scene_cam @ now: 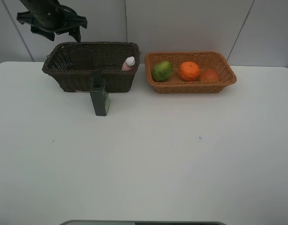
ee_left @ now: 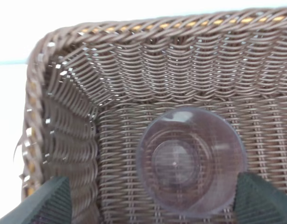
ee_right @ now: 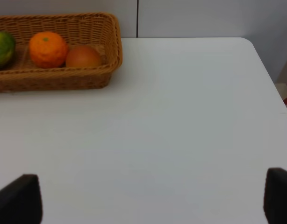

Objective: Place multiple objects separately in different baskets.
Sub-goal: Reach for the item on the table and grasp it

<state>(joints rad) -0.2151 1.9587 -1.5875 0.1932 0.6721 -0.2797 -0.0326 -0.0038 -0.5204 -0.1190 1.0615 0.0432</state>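
The dark brown basket (scene_cam: 90, 79) holds the mauve cup (ee_left: 192, 161), upright on its woven floor, and the pink white-capped bottle (scene_cam: 129, 63) leaning in its right corner. My left gripper (scene_cam: 52, 26) hovers above that basket's left end. In the left wrist view the left gripper (ee_left: 150, 198) is open, its fingers apart over the cup and holding nothing. The dark green pump bottle (scene_cam: 100, 96) stands on the table in front of this basket. The orange-tan basket (scene_cam: 191, 88) contains the green fruit (scene_cam: 162, 70), orange (scene_cam: 189, 71) and peach (scene_cam: 209, 75). My right gripper (ee_right: 148, 198) is open over bare table.
The white table (scene_cam: 148, 159) reaches to a grey wall behind both baskets. In the right wrist view the tan basket (ee_right: 87, 77) lies beyond the gripper, with the table's far right corner (ee_right: 248, 42) in sight.
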